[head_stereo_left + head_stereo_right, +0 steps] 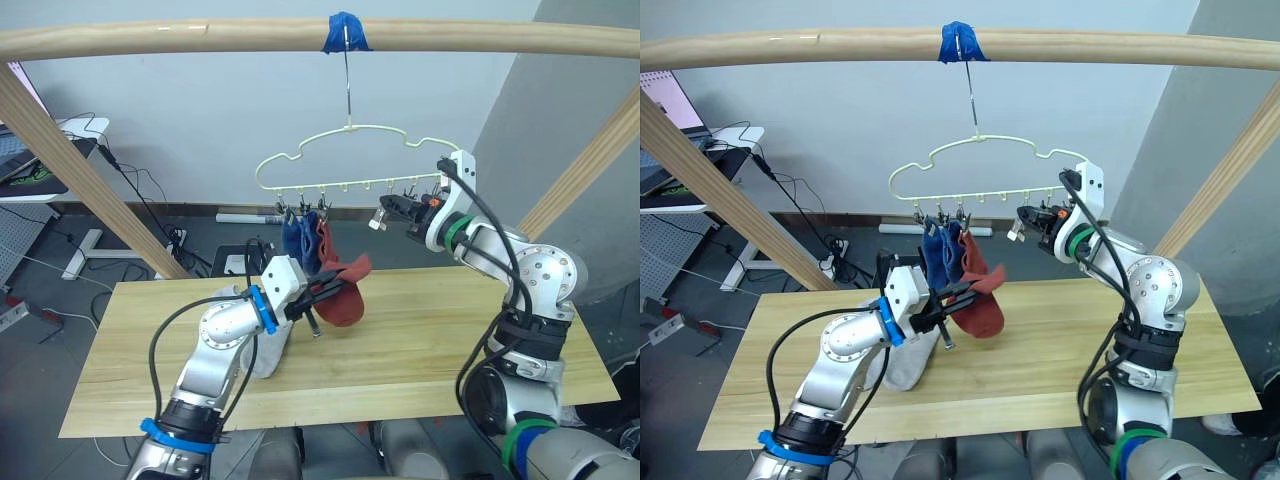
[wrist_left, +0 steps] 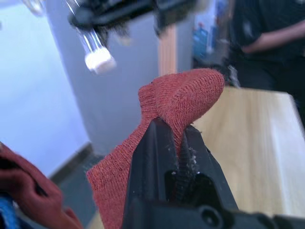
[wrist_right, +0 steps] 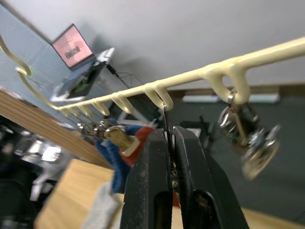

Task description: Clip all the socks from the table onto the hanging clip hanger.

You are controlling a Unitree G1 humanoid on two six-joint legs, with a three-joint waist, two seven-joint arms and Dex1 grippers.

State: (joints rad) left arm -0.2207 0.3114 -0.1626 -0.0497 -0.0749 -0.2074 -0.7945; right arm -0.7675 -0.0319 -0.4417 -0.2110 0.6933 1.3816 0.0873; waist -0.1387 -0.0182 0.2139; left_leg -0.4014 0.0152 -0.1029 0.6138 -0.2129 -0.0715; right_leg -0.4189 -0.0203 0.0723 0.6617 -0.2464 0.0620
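Beneath both of our pincers lies the bench [image 1: 480,340], its light wood planks bare except for the light grey socks [image 1: 268,352] heaped under our left forearm. Above and between the pincers hangs the clip hanger [image 1: 345,160], its hook taped to the round wooden pole [image 1: 200,38] overhead. Two blue socks [image 1: 297,238] and one rust red sock [image 1: 322,240] already dangle from clips toward the hanger's left end, just beyond our left pincer. Our left pincer [image 1: 330,292] is closed tight on the second rust red sock [image 1: 345,295], which it holds lifted off the bench, most of the sock hanging loose from the fingers. Our right pincer [image 1: 392,208] is up at the hanger's right end, beside its bar; in the right wrist view its fingers [image 3: 190,162] stand narrow around the thin stem of a metal clip [image 3: 167,121], and we judge it is gripping that clip. A further free clip [image 3: 248,138] swings just beside it. We reckon the step in hand is pegging the fourth sock, with the grey pair still to follow. The next move, as we see it, calls for carrying the red sock's edge across and up to the clip the right pincer holds, feeding the fabric squarely into the clip's mouth while that arm steadies the swinging hanger.
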